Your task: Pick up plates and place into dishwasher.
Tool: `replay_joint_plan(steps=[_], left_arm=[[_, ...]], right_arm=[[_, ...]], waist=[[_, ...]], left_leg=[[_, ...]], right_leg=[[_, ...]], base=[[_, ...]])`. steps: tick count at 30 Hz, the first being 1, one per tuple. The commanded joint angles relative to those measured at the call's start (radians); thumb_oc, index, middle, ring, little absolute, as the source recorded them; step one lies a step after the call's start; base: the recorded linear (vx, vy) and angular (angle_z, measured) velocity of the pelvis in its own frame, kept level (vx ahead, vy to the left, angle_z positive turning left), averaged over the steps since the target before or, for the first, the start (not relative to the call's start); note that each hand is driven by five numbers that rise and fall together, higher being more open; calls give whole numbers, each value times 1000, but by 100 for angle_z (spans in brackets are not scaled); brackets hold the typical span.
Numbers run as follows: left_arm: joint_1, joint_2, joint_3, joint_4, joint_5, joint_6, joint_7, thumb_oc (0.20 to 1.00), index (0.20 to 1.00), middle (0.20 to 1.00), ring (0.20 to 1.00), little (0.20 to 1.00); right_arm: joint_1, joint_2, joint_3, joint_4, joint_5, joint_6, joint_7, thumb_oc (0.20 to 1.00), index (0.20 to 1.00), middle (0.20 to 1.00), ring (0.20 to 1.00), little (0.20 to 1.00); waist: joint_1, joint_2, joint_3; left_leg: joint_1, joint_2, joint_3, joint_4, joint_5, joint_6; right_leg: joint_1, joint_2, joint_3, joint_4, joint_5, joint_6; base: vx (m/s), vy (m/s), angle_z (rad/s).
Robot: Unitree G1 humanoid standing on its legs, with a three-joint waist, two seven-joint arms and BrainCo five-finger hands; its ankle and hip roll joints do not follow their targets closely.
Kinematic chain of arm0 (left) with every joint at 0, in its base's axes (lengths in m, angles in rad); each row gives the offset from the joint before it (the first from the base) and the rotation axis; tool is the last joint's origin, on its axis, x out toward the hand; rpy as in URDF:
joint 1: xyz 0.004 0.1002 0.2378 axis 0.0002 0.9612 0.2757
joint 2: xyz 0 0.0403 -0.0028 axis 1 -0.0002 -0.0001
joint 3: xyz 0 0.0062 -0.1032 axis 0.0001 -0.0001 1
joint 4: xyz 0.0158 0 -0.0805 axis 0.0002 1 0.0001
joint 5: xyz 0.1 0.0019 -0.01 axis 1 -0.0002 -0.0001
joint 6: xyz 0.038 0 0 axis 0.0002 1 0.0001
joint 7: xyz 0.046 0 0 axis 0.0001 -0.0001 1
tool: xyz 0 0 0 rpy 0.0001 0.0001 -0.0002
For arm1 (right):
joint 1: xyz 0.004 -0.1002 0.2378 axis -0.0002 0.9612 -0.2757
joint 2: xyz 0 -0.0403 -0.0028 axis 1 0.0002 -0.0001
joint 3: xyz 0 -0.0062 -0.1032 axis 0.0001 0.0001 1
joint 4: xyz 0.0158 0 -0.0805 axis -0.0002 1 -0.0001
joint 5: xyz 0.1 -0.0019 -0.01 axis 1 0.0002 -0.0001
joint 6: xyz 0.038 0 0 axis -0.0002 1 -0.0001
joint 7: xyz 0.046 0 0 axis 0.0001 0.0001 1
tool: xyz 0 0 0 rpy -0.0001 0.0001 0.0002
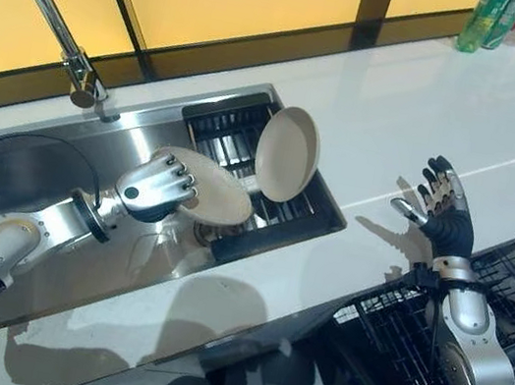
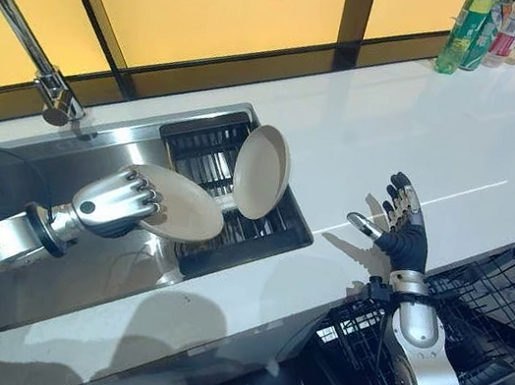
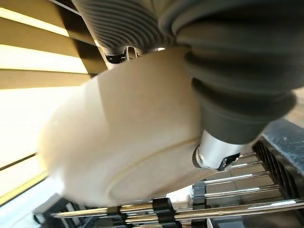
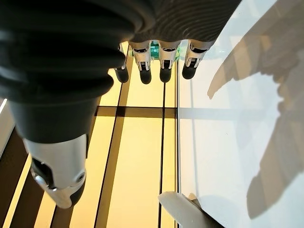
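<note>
My left hand [image 1: 155,187] is over the steel sink [image 1: 31,175], its fingers and thumb curled round the rim of a cream plate [image 1: 213,192], held steeply tilted above the black drying rack [image 1: 279,211]; the same plate [image 3: 128,137] shows close up in the left wrist view. A second cream plate [image 1: 287,154] stands on edge in that rack. My right hand [image 1: 441,213] hovers open and empty over the white counter [image 1: 420,121], fingers spread upward, above the black dishwasher rack [image 1: 410,344].
A chrome faucet [image 1: 46,6] arches over the sink's far left. Bottles [image 1: 493,20] stand at the counter's far right corner, against the yellow tiled wall. The dishwasher rack fills the lower right, below the counter edge.
</note>
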Motion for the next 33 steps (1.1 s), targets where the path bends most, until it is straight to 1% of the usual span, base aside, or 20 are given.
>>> replay_joint_plan(steps=[1, 4, 6, 9, 10, 12, 13, 14, 17, 19, 20, 21, 23, 24, 26, 29, 31, 33], left_arm=[[20, 73, 144, -32, 5, 5, 80, 200, 200, 200, 200, 200], [62, 112, 228, -96, 13, 4, 72, 200, 200, 200, 200, 200], [78, 123, 257, -130, 24, 12, 58, 200, 200, 200, 200, 200], [88, 146, 296, -181, 12, 58, 17, 200, 200, 200, 200, 200], [86, 152, 305, -190, -15, 81, 12, 200, 200, 200, 200, 200], [88, 160, 324, -201, -103, 95, 21, 200, 200, 200, 200, 200], [93, 157, 340, -208, -168, 81, 32, 200, 200, 200, 200, 200], [96, 152, 352, -216, -203, 69, 30, 200, 200, 200, 200, 200], [121, 105, 400, -243, -403, -21, 17, 200, 200, 200, 200, 200], [112, 57, 395, -256, -491, -64, -17, 200, 200, 200, 200, 200], [103, 41, 386, -258, -499, -66, -32, 200, 200, 200, 200, 200], [87, 10, 371, -263, -565, -85, -63, 200, 200, 200, 200, 200], [59, -44, 348, -277, -648, -101, -123, 200, 200, 200, 200, 200], [49, -69, 339, -290, -677, -104, -153, 200, 200, 200, 200, 200], [27, -102, 326, -311, -767, -105, -221, 200, 200, 200, 200, 200], [-11, -147, 303, -348, -904, -70, -336, 200, 200, 200, 200, 200], [-30, -180, 286, -363, -1016, -48, -407, 200, 200, 200, 200, 200], [-36, -214, 276, -389, -1095, -17, -478, 200, 200, 200, 200, 200]], right_arm=[[24, -36, -66, -81, 32, -21, 20, 1000, 1000, 1000, 1000, 1000], [35, -35, -83, -90, 39, -17, 32, 1000, 1000, 1000, 1000, 1000], [37, -34, -85, -93, 40, -17, 33, 1000, 1000, 1000, 1000, 1000], [30, -39, -91, -105, 43, -21, 40, 1000, 1000, 1000, 1000, 1000], [20, -44, -87, -112, 40, -25, 40, 1000, 1000, 1000, 1000, 1000], [2, -52, -85, -122, 22, -42, 54, 1000, 1000, 1000, 1000, 1000], [-7, -60, -86, -129, 16, -54, 70, 1000, 1000, 1000, 1000, 1000], [-13, -64, -86, -135, 10, -58, 78, 1000, 1000, 1000, 1000, 1000], [-53, -80, -81, -162, -30, -84, 138, 1000, 1000, 1000, 1000, 1000], [-92, -90, -57, -177, -66, -101, 191, 1000, 1000, 1000, 1000, 1000], [-109, -95, -45, -182, -76, -97, 201, 1000, 1000, 1000, 1000, 1000], [-141, -102, -24, -187, -105, -96, 236, 1000, 1000, 1000, 1000, 1000], [-186, -112, 13, -192, -172, -100, 259, 1000, 1000, 1000, 1000, 1000], [-204, -116, 28, -195, -196, -95, 269, 1000, 1000, 1000, 1000, 1000], [-242, -132, 58, -202, -219, -90, 327, 1000, 1000, 1000, 1000, 1000], [-293, -160, 105, -222, -255, -91, 396, 1000, 1000, 1000, 1000, 1000], [-319, -174, 129, -237, -270, -85, 401, 1000, 1000, 1000, 1000, 1000], [-337, -167, 146, -240, -300, -85, 392, 1000, 1000, 1000, 1000, 1000]], waist=[[13, 2, -99], [22, 4, -117], [26, 4, -125], [35, 3, -137], [40, 2, -142], [47, 1, -150], [53, -1, -153], [59, -3, -157], [83, -14, -173], [98, -24, -185], [102, -27, -189], [110, -34, -194], [121, -43, -203], [127, -48, -206], [134, -56, -213], [141, -69, -217], [144, -75, -217], [147, -78, -218]], left_leg=[[14, -32, -46, 48, -125, 37], [22, -30, -49, 39, -124, 35], [26, -30, -50, 35, -125, 36], [33, -29, -55, 27, -126, 34], [36, -29, -58, 24, -127, 34], [39, -29, -61, 18, -127, 33], [40, -28, -63, 17, -127, 32], [40, -28, -64, 15, -127, 31], [38, -27, -76, 8, -127, 28], [36, -28, -84, 6, -128, 27], [36, -28, -86, 5, -128, 26], [35, -29, -91, 4, -129, 25], [35, -29, -98, 3, -129, 24], [35, -30, -101, 3, -129, 24], [34, -31, -105, 2, -130, 24], [35, -31, -106, 3, -131, 22], [36, -32, -107, 3, -132, 22], [36, -31, -107, 3, -132, 22]], right_leg=[[-138, 5, -64, 6, 104, 43], [-132, 5, -74, 3, 101, 43], [-127, 4, -82, 2, 98, 42], [-120, 4, -96, -1, 95, 41], [-117, 4, -100, -3, 94, 40], [-115, 6, -106, -6, 92, 38], [-112, 7, -110, -7, 90, 37], [-111, 7, -113, -9, 89, 37], [-107, 12, -132, -16, 83, 31], [-104, 16, -143, -19, 78, 25], [-103, 17, -146, -21, 77, 24], [-101, 20, -151, -22, 74, 21], [-99, 24, -157, -25, 72, 16], [-96, 25, -160, -27, 71, 14], [-94, 29, -164, -28, 68, 10], [-91, 33, -167, -28, 67, 6], [-87, 36, -168, -29, 66, 3], [-86, 39, -168, -31, 66, 0]], base=[[-12, 6, 5], [-23, 10, 7], [-33, 1, 13], [-55, -9, 9], [-68, -4, 6], [-89, -4, 4], [-89, -7, 9], [-94, -13, 10], [-115, -20, 11], [-110, -22, 7], [-110, -22, 13], [-100, -23, 16], [-110, -25, 11], [-102, -26, 10], [-96, -26, 9], [-77, -31, 7], [-74, -36, 9], [-58, -37, 5]])
